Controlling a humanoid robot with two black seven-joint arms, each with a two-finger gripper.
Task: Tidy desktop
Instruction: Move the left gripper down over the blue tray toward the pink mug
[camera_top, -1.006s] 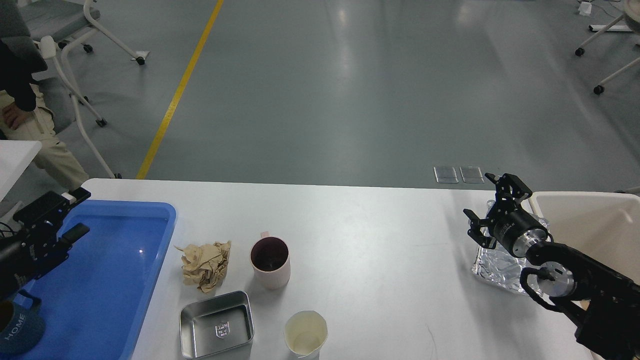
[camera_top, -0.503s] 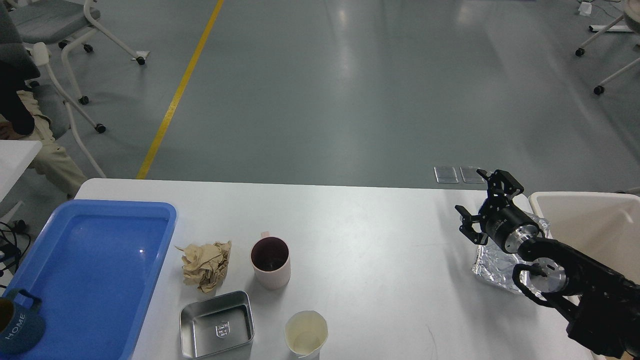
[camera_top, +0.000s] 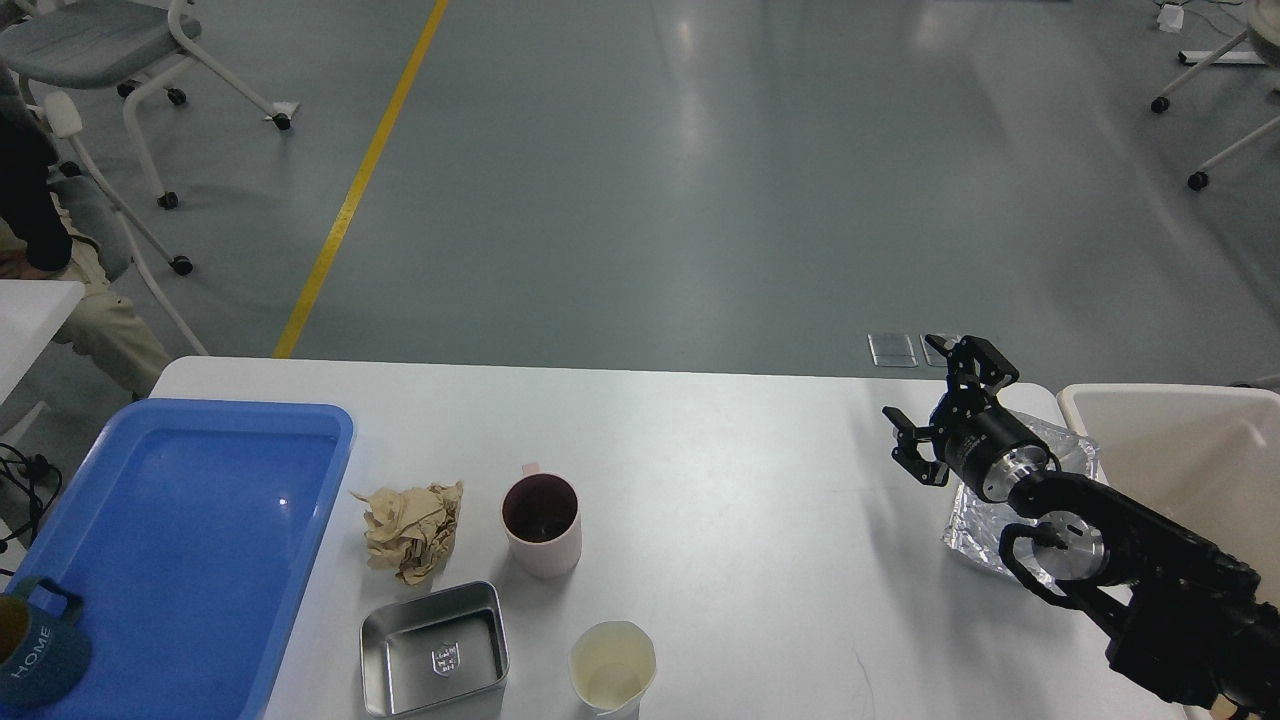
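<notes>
The blue tray (camera_top: 190, 540) sits on the left end of the white tabletop (camera_top: 720, 500), and a dark teal mug marked HOME (camera_top: 35, 645) stands in its near left corner; the rest of the tray is bare. To the right of the tray lies a crumpled ball of brown paper (camera_top: 410, 530), and just beside that stands a pink mug (camera_top: 541, 525), upright, with a dark inside (whether it holds liquid I cannot tell). In front of them rests a shallow metal tin (camera_top: 435, 650), holding nothing, and to its right a pale paper cup (camera_top: 612, 668) at the near edge, its inside bare. At the right end a cream bin (camera_top: 1185, 450) stands, nothing showing in the part I see, and a crinkled sheet of foil (camera_top: 990, 535) lies on the tabletop just beside it. The right tool (camera_top: 938, 410) hangs over the tabletop by the foil, fingers spread apart and grasping nothing. The left tool is out of sight. The tabletop fills the lower half of the view; beyond it stretches a grey floor (camera_top: 700, 180) with a yellow line (camera_top: 360, 180), and wheeled chairs (camera_top: 110, 60) stand at far left
</notes>
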